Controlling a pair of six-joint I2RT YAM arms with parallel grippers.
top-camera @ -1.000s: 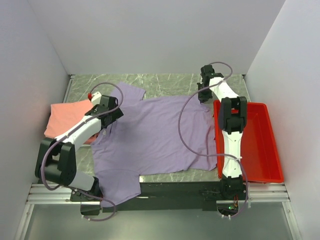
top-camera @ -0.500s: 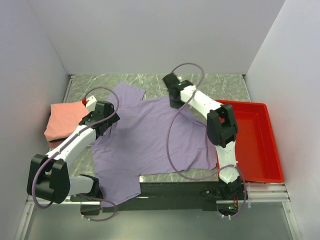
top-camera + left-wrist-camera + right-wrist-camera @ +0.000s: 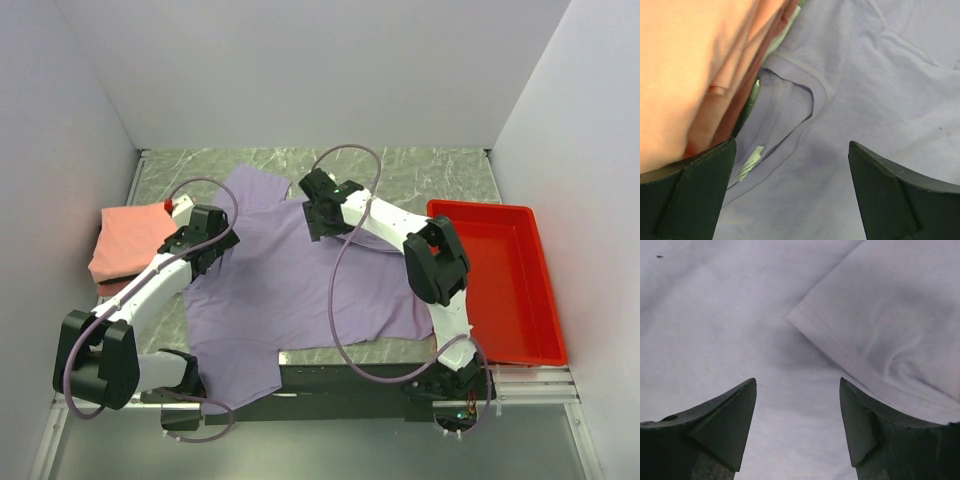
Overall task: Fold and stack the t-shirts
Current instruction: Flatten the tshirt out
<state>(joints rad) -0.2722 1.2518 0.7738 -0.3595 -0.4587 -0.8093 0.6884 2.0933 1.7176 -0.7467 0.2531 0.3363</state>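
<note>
One lavender t-shirt (image 3: 280,300) lay on the table (image 3: 430,170) with its far right corner folded over, between a folded stack at the left and the red tray (image 3: 520,300) at the right. Its long axis ran left to right across the table. The collar (image 3: 790,107) pointed left toward the stack, the hem lay near the tray, and one sleeve reached to the far side while the other reached to the near edge. The left gripper (image 3: 791,145) hung released above the collar, with nothing between its fingers. The right gripper (image 3: 797,381), likewise released and empty, hung over the shirt's far part, where a cloth edge crossed the fabric. The salmon-pink t-shirt (image 3: 685,65), folded on a darker red t-shirt (image 3: 742,102), lay just beside the collar, so a closing left gripper could probably catch the stack's edge and drag it. A pinch of one layer only would likely skew the fold. The right arm's cable (image 3: 333,300) looped over the shirt and might snag it.
</note>
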